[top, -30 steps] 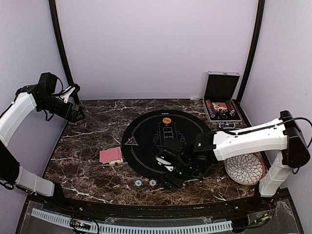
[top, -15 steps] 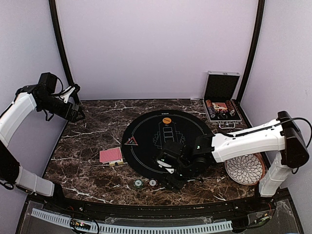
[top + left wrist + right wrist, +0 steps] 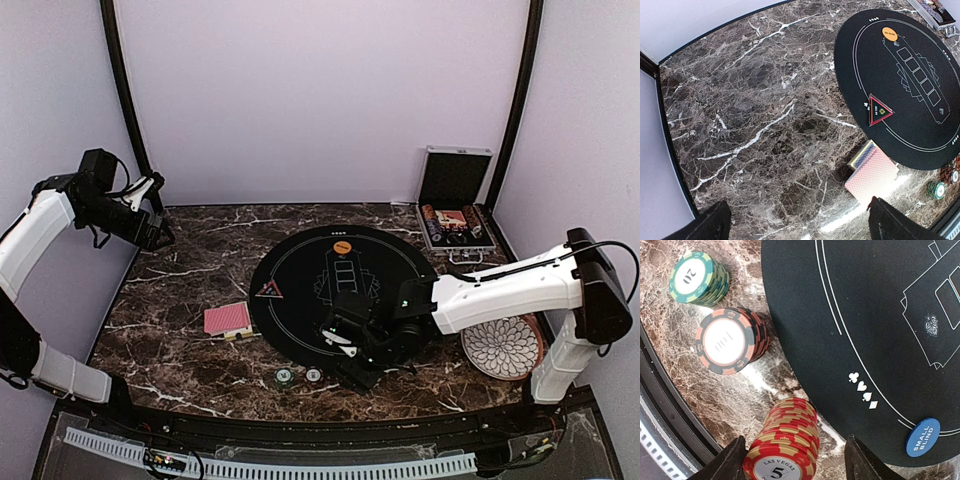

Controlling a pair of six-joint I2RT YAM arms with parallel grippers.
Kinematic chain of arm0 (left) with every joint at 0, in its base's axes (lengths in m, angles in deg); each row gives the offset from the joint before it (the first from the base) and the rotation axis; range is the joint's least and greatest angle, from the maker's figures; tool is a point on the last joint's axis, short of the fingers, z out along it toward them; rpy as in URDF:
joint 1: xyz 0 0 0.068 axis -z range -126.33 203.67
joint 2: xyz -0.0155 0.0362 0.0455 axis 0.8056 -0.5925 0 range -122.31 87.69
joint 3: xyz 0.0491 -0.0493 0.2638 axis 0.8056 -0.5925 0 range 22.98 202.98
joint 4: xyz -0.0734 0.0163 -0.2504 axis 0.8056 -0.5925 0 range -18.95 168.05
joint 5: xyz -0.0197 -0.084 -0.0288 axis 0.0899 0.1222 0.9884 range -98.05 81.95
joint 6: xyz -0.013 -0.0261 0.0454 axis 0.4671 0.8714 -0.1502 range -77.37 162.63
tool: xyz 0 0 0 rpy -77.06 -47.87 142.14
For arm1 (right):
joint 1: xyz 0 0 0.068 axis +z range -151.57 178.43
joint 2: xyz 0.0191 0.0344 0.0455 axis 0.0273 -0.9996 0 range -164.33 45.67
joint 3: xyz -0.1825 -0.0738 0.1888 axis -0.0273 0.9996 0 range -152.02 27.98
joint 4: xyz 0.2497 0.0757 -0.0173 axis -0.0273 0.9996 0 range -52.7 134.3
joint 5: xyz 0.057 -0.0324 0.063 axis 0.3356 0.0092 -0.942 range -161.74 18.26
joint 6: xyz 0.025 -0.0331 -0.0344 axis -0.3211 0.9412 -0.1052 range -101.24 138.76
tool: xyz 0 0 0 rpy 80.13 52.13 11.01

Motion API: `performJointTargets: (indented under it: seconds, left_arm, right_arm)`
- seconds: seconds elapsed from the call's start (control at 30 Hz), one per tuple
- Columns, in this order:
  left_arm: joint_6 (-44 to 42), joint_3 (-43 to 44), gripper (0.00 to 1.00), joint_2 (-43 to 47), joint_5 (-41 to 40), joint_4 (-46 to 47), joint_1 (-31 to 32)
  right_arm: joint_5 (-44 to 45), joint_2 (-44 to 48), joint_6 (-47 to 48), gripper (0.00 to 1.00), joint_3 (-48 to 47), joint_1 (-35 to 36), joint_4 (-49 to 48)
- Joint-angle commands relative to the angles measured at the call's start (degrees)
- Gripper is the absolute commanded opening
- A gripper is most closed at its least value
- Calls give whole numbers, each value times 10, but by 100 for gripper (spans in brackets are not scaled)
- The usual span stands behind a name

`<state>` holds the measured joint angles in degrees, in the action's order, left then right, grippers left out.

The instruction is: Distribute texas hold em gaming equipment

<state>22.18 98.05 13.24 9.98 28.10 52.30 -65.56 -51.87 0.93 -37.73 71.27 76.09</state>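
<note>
Across the marble desk [image 3: 190, 290] lies a black round mat [image 3: 300, 300]. The left gripper [image 3: 799, 220] hangs spread wide above the far-left corner. The right gripper [image 3: 795, 455] straddles the red chip stack [image 3: 785, 440] beside the mat's near rim, open, one finger clear of it. Red-backed cards [image 3: 227, 318] lie left of the mat, and the blue button [image 3: 922, 436] sits on it.

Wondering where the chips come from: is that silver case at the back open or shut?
Open. The silver case has its lid standing upright, with chips showing in the tray below.
</note>
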Motion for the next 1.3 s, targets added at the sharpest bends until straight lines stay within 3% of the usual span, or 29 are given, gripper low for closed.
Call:
performJointTargets:
  seconds: [0.0, 0.27, 0.6, 0.9, 1.27]
  left_arm:
    - [-7, 17, 99, 18, 3, -17, 1]
    - [-10, 17, 99, 19, 0, -18, 1]
    - [-11, 15, 99, 19, 1, -18, 1]
    - [-10, 14, 99, 19, 1, -19, 1]
    - [-9, 13, 99, 21, 3, -19, 1]
  right_arm:
    - [9, -8, 3, 66, 1, 3, -8]
    - [14, 2, 2, 48, -8, 3, -2]
    - [19, 27, -2, 40, -35, 3, 30]
    - [29, 31, -7, 21, -68, -1, 44]
    - [73, -28, -12, 18, -199, -142, 34]
